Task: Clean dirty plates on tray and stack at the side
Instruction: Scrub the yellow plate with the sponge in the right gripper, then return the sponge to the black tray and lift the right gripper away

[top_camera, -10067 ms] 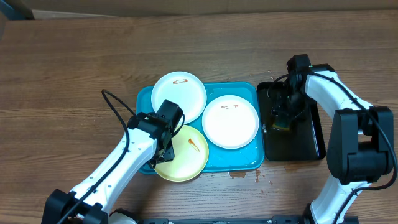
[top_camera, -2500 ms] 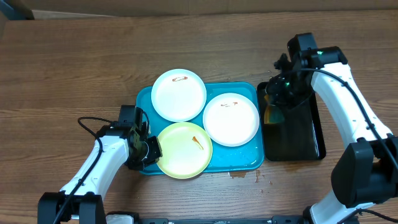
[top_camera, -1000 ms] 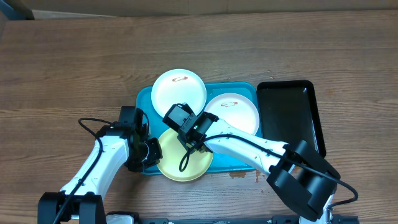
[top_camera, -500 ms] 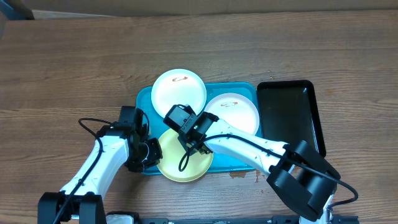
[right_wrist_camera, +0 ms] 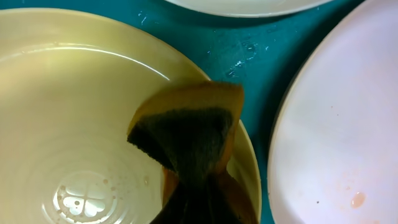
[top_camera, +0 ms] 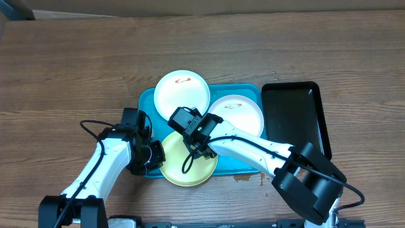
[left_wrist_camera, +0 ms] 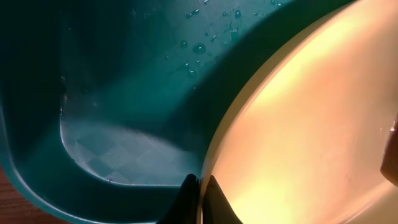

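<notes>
Plates, three on the one turquoise tray point(top_camera: 147, 109): two white plates point(top_camera: 182, 96) point(top_camera: 237, 115), one yellow-green plate point(top_camera: 174, 166). Left gripper point(top_camera: 154, 156) is clamped on the yellow-green rim; right gripper point(top_camera: 199, 150) pinches a single sponge point(right_wrist_camera: 189, 140) against it. One black tray point(top_camera: 296, 120) sits alongside.

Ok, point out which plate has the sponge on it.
The yellow-green plate; the sponge sits at its rim. The two white plates carry only smears.
</notes>
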